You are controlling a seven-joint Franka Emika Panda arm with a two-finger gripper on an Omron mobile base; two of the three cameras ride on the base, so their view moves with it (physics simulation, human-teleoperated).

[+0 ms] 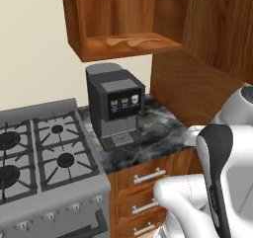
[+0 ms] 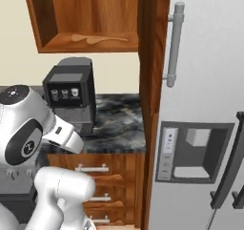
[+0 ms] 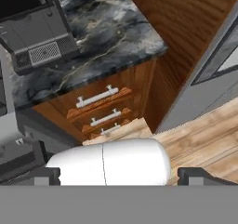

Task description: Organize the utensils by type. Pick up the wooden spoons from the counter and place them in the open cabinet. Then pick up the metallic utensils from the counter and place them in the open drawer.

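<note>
Two wooden spoons lie in the cabinet — far above the wide-open, empty gripper.

Supports: counter and open cabinet shelf.
Black-and-grey marble counter carries a dark coffee machine at its left end, beside the stove. Cabinet shelf holds two wooden spoons, lying flat.
</note>
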